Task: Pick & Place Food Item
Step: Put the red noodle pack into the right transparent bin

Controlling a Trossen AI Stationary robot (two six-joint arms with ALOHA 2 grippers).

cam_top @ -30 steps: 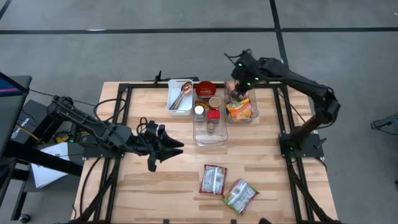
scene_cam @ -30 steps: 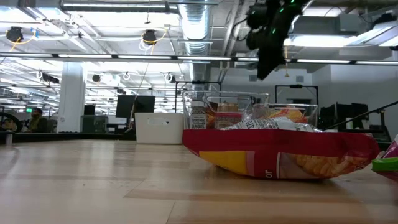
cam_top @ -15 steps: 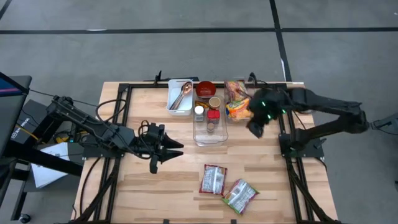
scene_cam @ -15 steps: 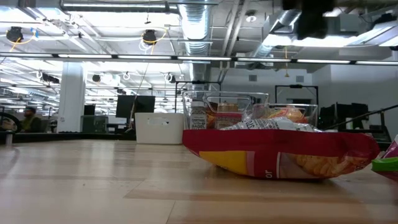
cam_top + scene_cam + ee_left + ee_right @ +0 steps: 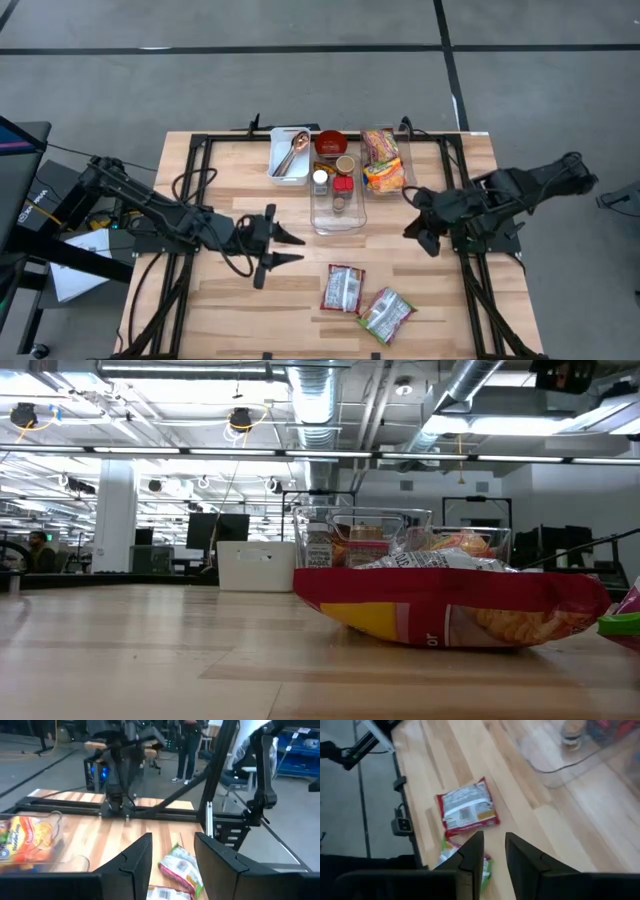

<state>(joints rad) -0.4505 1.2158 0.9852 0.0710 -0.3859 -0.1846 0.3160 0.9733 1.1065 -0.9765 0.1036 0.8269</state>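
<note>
A red snack packet point(image 5: 343, 288) and a green snack packet point(image 5: 386, 314) lie flat on the wooden table near its front edge. They also show in the right wrist view, the red packet point(image 5: 467, 810) and the green packet point(image 5: 451, 856). My left gripper point(image 5: 290, 248) is open and empty, left of the packets, fingers pointing toward the table's right. My right gripper point(image 5: 418, 225) is open and empty, right of the middle bin and above the table. Its fingers point(image 5: 472, 857) point toward the packets.
At the far side stand a clear bin point(image 5: 385, 170) holding snack packets, a clear bin point(image 5: 338, 200) with small bottles, a red bowl point(image 5: 331, 143) and a white tray point(image 5: 290, 155) with a spoon. Black frame rails run along both table sides.
My right gripper has swung from above the far snack bin toward the table's near and right side and risen a little, empty. My left gripper has gone a little toward the table's right. The packets have stayed still.
</note>
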